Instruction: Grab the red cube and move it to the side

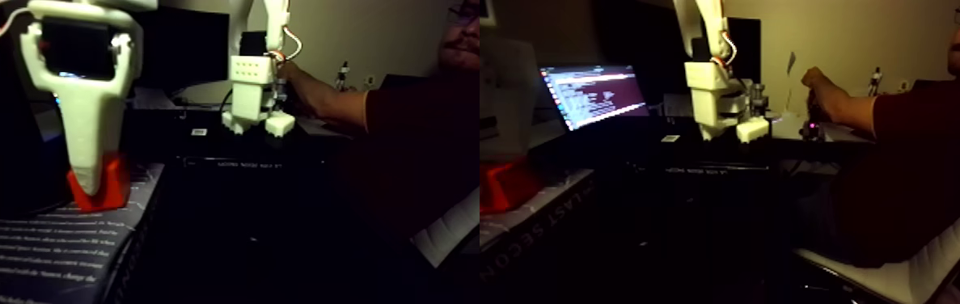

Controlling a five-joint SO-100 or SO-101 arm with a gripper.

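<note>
**Pincer down on the red cube at the edge of a dark box**

In the left half of the fixed view, the white pincer [96, 179] comes straight down from above and its one visible finger [90, 145] lies flat against the front of the red cube [107, 187], hiding much of that face. The cube sits on a dark printed box [33, 251], near its far edge, and touches the box surface, so it is not lifted. Whether the pincer is clenched on the cube or merely resting against it I cannot tell, as the second finger is hidden behind the cube. The vertical approach makes sense: it lets the fingers straddle the cube from above without pushing it off the box.

In the right half of the same view, a sliver of the cube shows at the left border. Farther back on the table [826, 133], a second white arm [716, 89] stands beside an open laptop [595, 93], and a person's hand [818, 93] rests near it, likely steering the working arm from there. The task looks to be at the grasping step, with the sideways move yet to come.
</note>
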